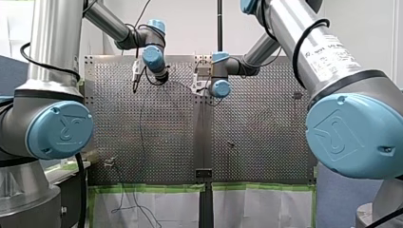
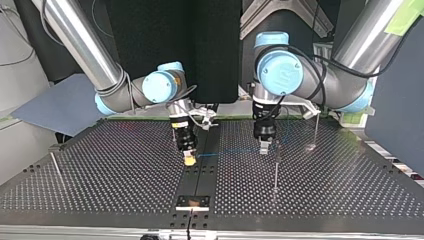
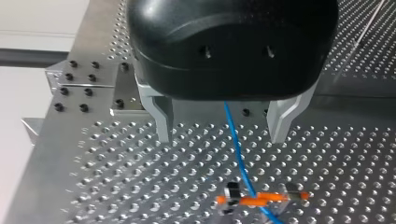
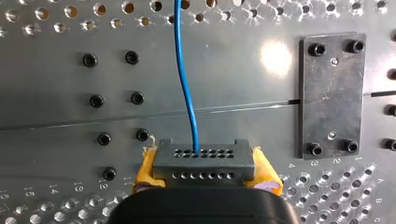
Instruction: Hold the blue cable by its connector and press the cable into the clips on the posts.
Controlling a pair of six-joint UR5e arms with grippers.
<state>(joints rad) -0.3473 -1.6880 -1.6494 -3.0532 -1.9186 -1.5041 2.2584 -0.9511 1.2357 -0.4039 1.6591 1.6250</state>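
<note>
In the right wrist view my right gripper (image 4: pixel 205 179) is shut, its yellow pads (image 4: pixel 148 170) clamping the grey connector (image 4: pixel 203 158). The thin blue cable (image 4: pixel 187 88) leaves the connector and runs ahead over the plate. Seen in the top view, the cable (image 2: pixel 230 151) stretches from my right gripper (image 2: pixel 189 159) across to my left gripper (image 2: pixel 263 146). The left wrist view has my left gripper (image 3: pixel 222 135) open, its metal fingers (image 3: pixel 161 122) astride the cable (image 3: pixel 236 149) without touching it. Just below sits an orange clip (image 3: pixel 261 198) on a post, with the cable crossing it.
A thin post (image 2: pixel 275 170) stands near my left gripper, another (image 2: pixel 56 167) at the top view's left and a third (image 2: pixel 316 130) at its right. A black bracket plate (image 4: pixel 332 95) is bolted across the table's centre seam (image 2: pixel 202 172). The perforated table (image 2: pixel 110 170) lies all round.
</note>
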